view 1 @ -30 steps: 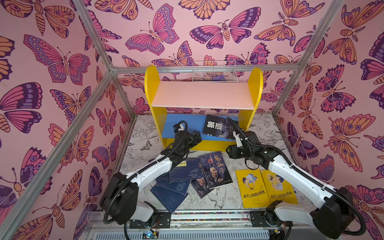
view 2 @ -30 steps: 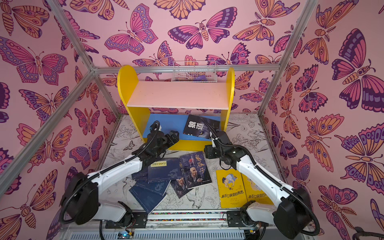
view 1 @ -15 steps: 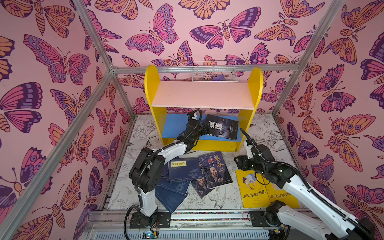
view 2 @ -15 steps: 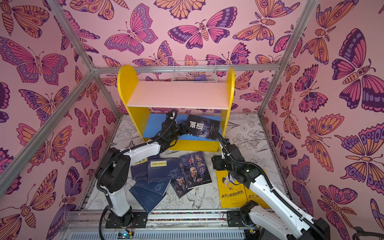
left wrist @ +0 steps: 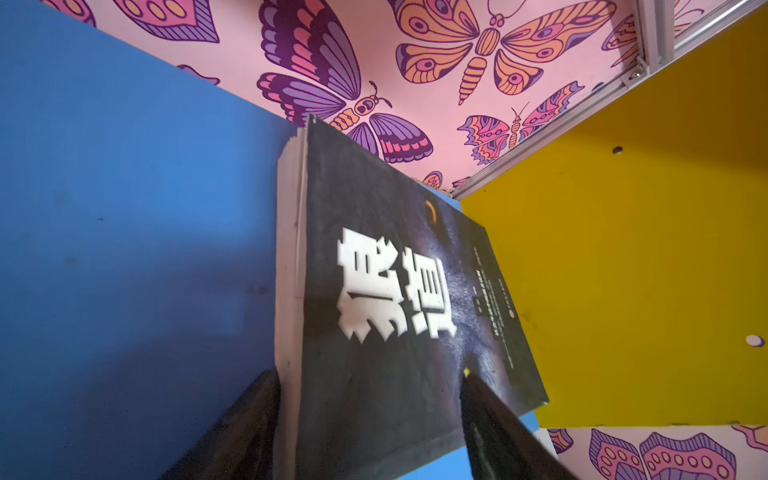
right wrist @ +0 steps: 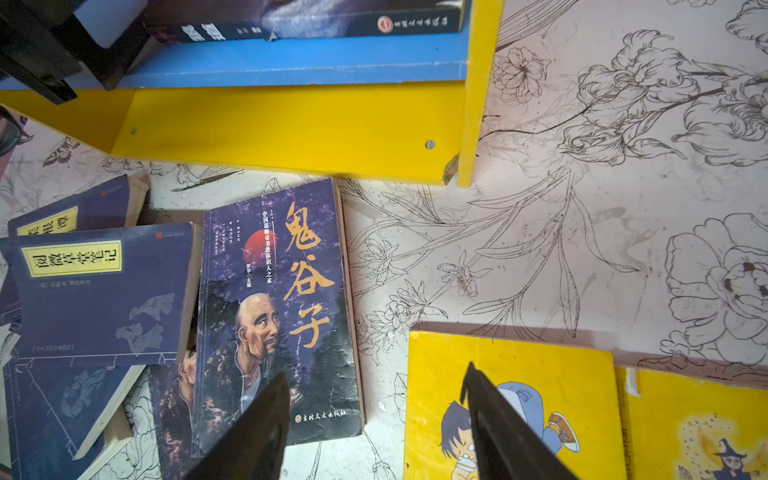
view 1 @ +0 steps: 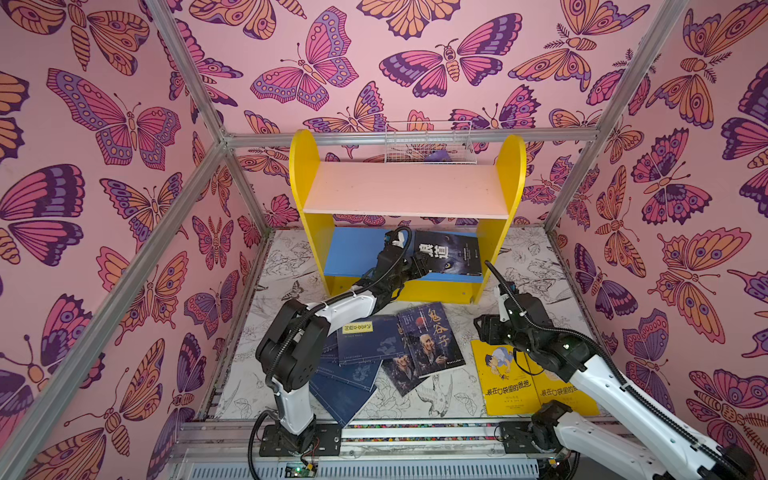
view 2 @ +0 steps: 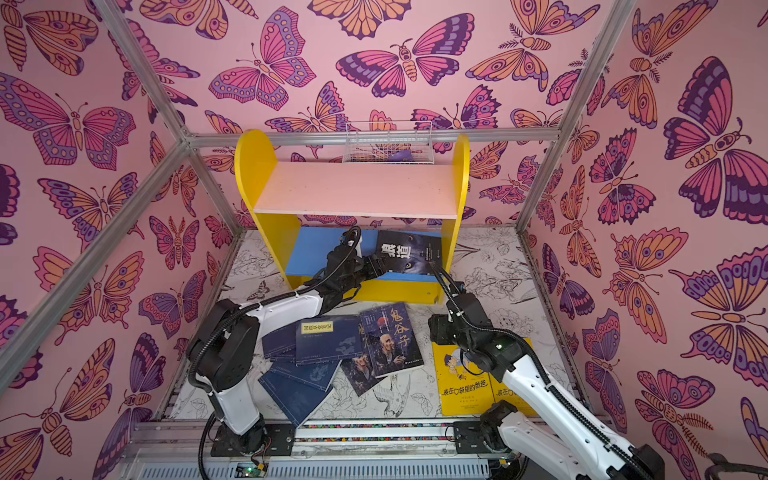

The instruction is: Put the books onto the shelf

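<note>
Near the front, my right gripper [right wrist: 376, 372] is hovering with jaws wide and empty between a bright yellow cartoon-child paperback [right wrist: 540, 374] and a dark portrait-cover paperback [right wrist: 274, 311] lying on the floor [right wrist: 582, 249]. Farther back, my left gripper [left wrist: 369, 374] is pushing with wide-open jaws against a tilted black wolf-cover paperback [left wrist: 395, 270] on the blue lower board [view 1: 353, 249] of the yellow-sided shelf [view 1: 305, 174].

The white-and-black left arm [view 1: 332, 307] rises from its base at six o'clock, folds at the elbow and stretches toward one o'clock. At its end, the black left gripper [view 1: 422, 266] presses with spread fingers against the side of a dark wolf-cover paperback [left wrist: 395, 291]. The white-and-black right arm [view 1: 615, 382] reaches toward ten o'clock with its wrist bent down. Its black right gripper [right wrist: 376, 372] hangs with fingers spread apart.
</note>
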You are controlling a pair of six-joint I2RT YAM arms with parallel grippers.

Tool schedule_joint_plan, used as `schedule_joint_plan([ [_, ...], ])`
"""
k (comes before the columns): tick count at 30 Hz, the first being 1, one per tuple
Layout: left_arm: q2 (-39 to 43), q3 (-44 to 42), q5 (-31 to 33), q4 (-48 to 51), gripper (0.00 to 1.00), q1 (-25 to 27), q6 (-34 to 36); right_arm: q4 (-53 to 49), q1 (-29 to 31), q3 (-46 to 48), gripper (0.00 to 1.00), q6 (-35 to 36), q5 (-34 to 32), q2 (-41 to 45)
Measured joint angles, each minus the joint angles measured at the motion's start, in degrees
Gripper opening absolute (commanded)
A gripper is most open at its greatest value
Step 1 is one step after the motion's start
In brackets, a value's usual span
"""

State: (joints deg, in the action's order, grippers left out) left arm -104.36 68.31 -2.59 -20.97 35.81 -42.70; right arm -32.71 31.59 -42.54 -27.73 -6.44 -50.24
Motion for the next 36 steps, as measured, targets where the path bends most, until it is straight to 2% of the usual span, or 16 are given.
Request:
schedule_joint_plan([
  [5,0.42,-0.66,0.07,-0.44,0.73,0.26,0.02,-0.48,0.0,0.0,0.69,-0.85,-1.09,0.0],
  [12,3.48,-2.93,2.01,1.73,0.84,0.85,-0.24,-1.09,0.0,0.0,0.7,-1.88,-3.85,0.0],
  [18,14.6,-8.7,8.46,11.13,0.86,0.94,0.94,-1.16,0.2,0.07,0.7,-0.57,-2.67,-1.95],
  [23,25.29,-14.91,11.08,18.36,0.85,1.11,3.15,1.31,3.85,1.81,0.7,-0.37,0.52,-6.25],
  [27,26.4,-19.3,6.88,22.08,0.87,2.14,5.86,5.97,6.34,3.76,0.7,-1.31,3.93,-12.0],
  [32,19.63,-19.98,-2.23,26.27,0.89,4.15,11.72,10.95,6.64,4.74,0.7,-4.28,5.03,-19.08],
  [36,15.04,-17.44,-6.32,31.04,0.89,4.44,15.23,12.85,6.64,4.59,0.7,-5.07,5.18,-22.77],
])
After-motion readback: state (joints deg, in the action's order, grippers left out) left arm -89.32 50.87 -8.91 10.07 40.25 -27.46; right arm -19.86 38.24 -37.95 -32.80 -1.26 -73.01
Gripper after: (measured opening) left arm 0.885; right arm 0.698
